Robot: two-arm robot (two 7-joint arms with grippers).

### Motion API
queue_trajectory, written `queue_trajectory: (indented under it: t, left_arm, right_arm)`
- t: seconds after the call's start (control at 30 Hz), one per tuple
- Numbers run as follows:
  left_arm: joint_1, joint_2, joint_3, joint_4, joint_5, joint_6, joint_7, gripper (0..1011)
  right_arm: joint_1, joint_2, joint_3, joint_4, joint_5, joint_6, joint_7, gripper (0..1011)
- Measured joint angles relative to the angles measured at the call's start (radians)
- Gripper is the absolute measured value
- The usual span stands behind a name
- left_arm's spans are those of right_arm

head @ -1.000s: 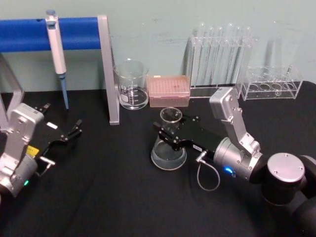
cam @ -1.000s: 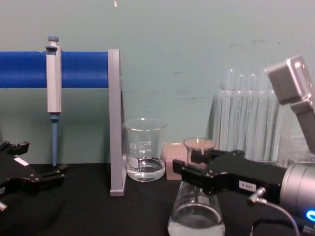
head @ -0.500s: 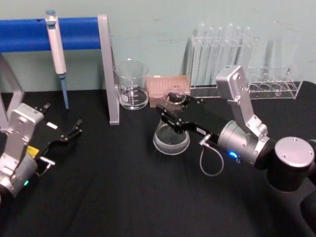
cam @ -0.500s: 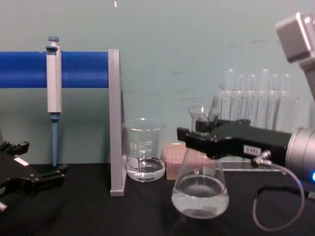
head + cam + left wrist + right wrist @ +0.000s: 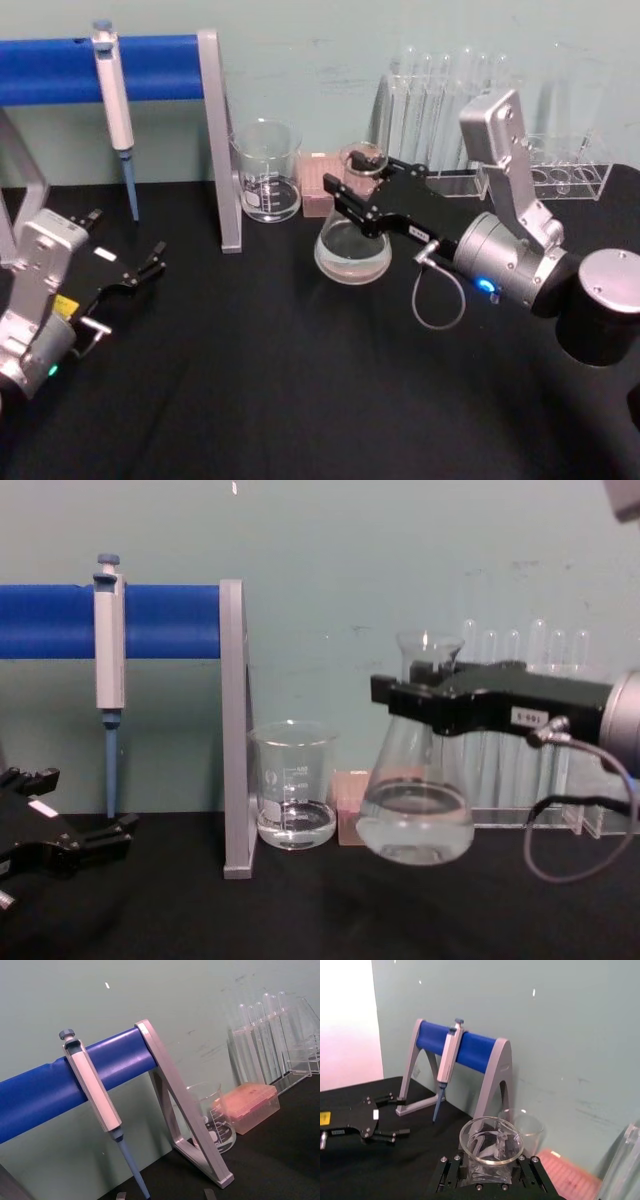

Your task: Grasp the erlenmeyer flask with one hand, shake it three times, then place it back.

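The flask [image 5: 352, 255] has risen higher off the table, now just right of the beaker [image 5: 267, 175], neck pinched in the right gripper [image 5: 352, 198]; shaking and set-down look undone; the left gripper [image 5: 125, 245] rests spread, well left of the beaker.

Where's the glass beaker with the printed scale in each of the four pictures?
Head view: beaker at the back, between the stand's grey leg and the flask held in the right gripper.
Chest view: beaker mid-picture, right of that leg; left gripper parked far left.
Left wrist view: beaker behind the leg, beside the pink box.
Right wrist view: beaker behind the flask's rim.
Shared landmark: the blue-bar stand with its pipette.
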Motion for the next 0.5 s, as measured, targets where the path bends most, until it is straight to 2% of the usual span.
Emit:
queue_trajectory:
  t: [0.3,0.5]
  left_arm:
    - [0.000,0.000,0.000,0.000,0.000,0.000,0.000,1001]
    - [0.000,0.000,0.000,0.000,0.000,0.000,0.000,1001]
  right_arm:
    - [-0.005,0.016,0.008,-0.045,0.025,0.019,-0.008,450]
    - [-0.006,0.021,0.007,-0.052,0.033,0.026,-0.013,450]
